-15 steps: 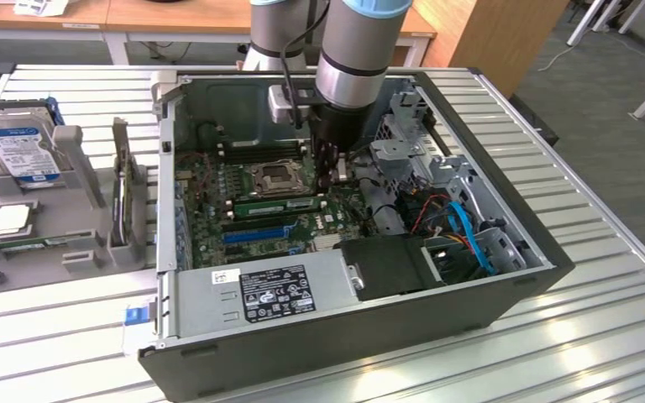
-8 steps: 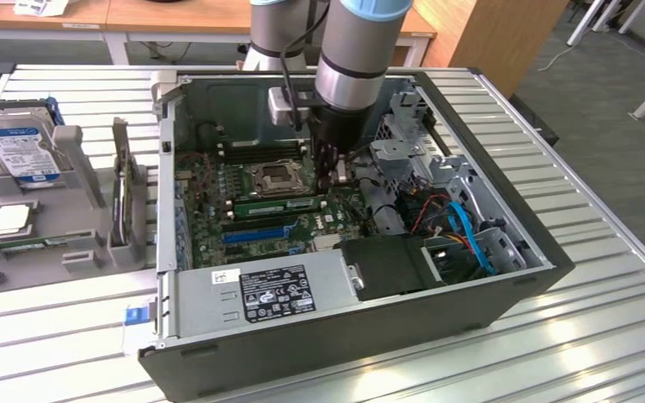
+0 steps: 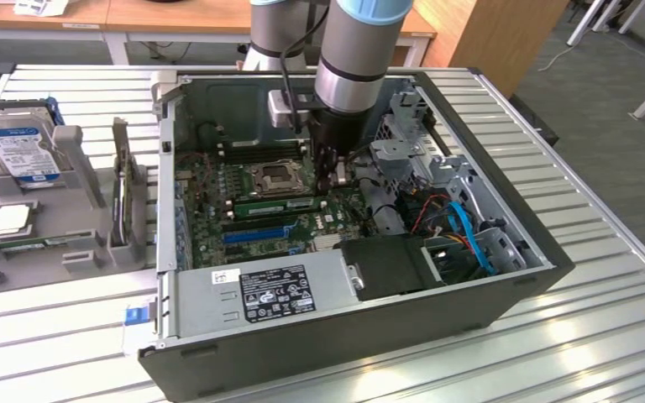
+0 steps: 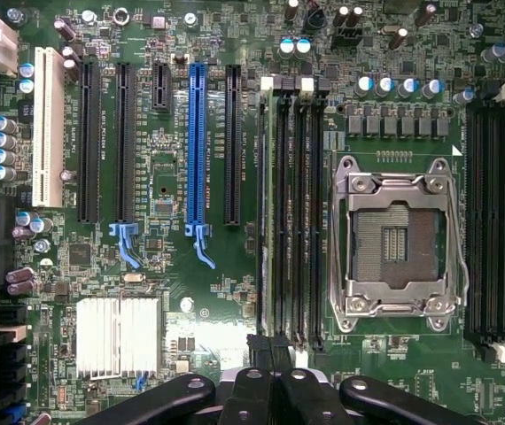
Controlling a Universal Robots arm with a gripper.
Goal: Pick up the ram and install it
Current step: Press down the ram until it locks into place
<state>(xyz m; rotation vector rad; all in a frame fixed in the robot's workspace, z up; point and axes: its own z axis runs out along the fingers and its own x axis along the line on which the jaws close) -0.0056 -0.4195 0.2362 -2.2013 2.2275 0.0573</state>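
The ram (image 3: 272, 204) is a narrow green stick standing on edge in a black memory slot, just in front of the CPU socket (image 3: 275, 176) inside the open computer case (image 3: 502, 290). From the wrist I see the ram (image 4: 266, 212) edge-on, in the slot farthest from the socket (image 4: 399, 239). My gripper (image 3: 332, 180) hangs inside the case over the stick's end on the exterior view's right. Its black fingers (image 4: 257, 394) are shut together, with nothing between them. Whether they touch the stick I cannot tell.
A blue-labelled hard drive (image 3: 18, 147) stands in a grey fixture (image 3: 43, 243) on the exterior view's left. A power supply (image 3: 266, 290) fills the case's front, with blue cables (image 3: 474, 239) and drive cages (image 3: 412, 159) to the right. A long blue slot (image 4: 198, 142) and a heat sink (image 4: 118, 336) lie near the memory slots.
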